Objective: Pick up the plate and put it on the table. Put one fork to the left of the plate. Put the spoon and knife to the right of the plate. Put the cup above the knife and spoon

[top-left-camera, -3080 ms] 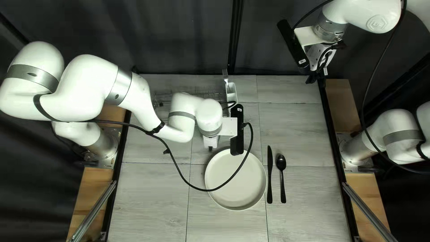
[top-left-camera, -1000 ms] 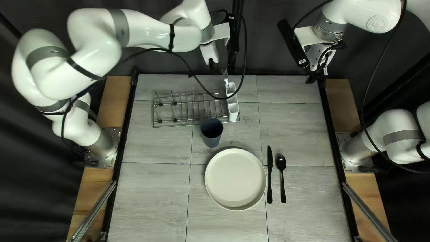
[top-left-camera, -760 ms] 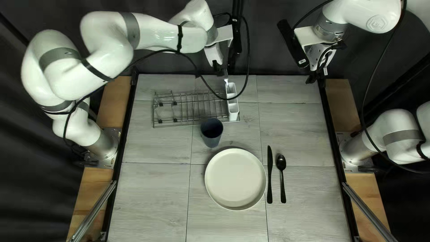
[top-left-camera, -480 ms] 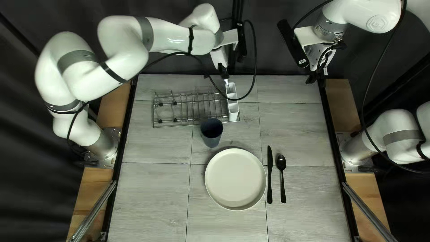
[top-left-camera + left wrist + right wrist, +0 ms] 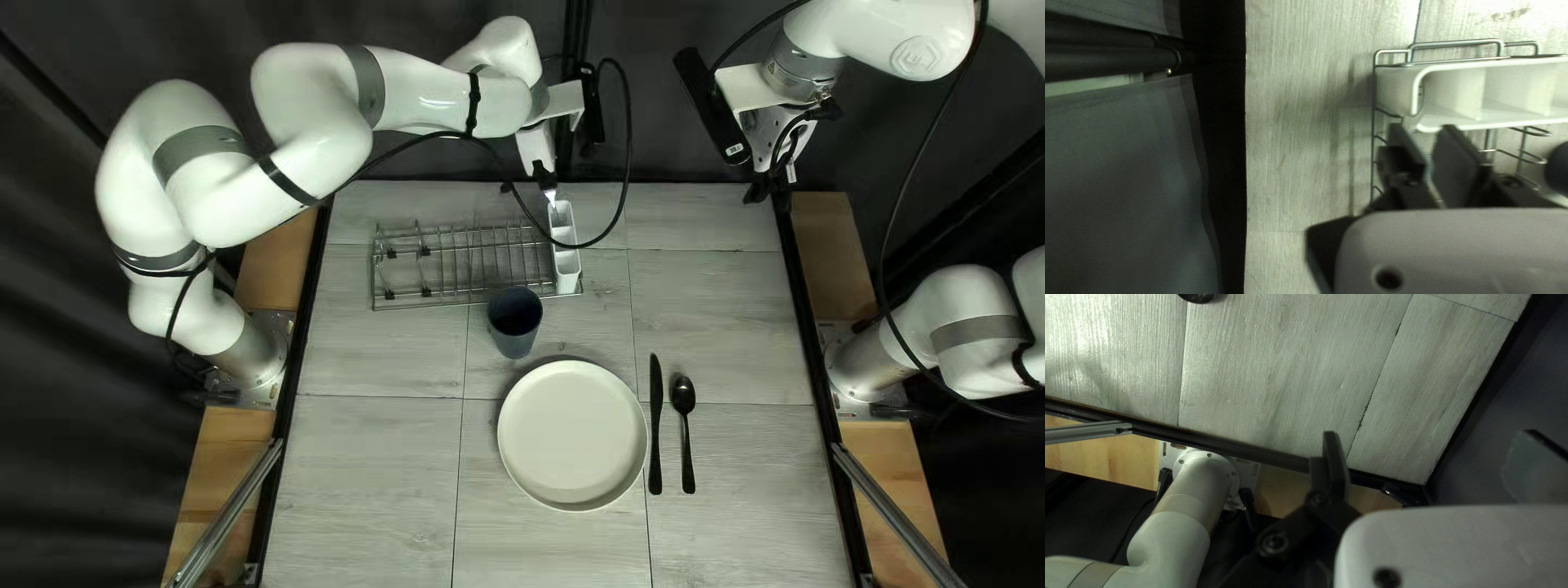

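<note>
My left gripper (image 5: 544,183) is at the far end of the white cutlery holder (image 5: 566,267), by the fork (image 5: 551,197) standing in it. In the left wrist view, my left gripper (image 5: 1428,142) is closing on the fork, a thin silvery strip of it showing between its separated fingers. On the table lies the cream plate (image 5: 572,436), with the black knife (image 5: 655,425) and black spoon (image 5: 684,396) at its right. Beyond the plate stands the dark cup (image 5: 514,322). My right gripper (image 5: 755,192) hangs at the far right corner; seen from its wrist, the gripper (image 5: 1430,436) is wide open and holds nothing.
A wire dish rack (image 5: 463,265) occupies the far part of the table (image 5: 718,316), with the cutlery holder at its right end. My left arm's black cable loops over the holder. Dark rails run along both table sides, and a dark curtain (image 5: 435,158) hangs behind.
My left arm has swung from over the cup and plate to behind the rack, then right and nearer, its gripper coming to the fork. The right arm and the tableware have stayed put.
</note>
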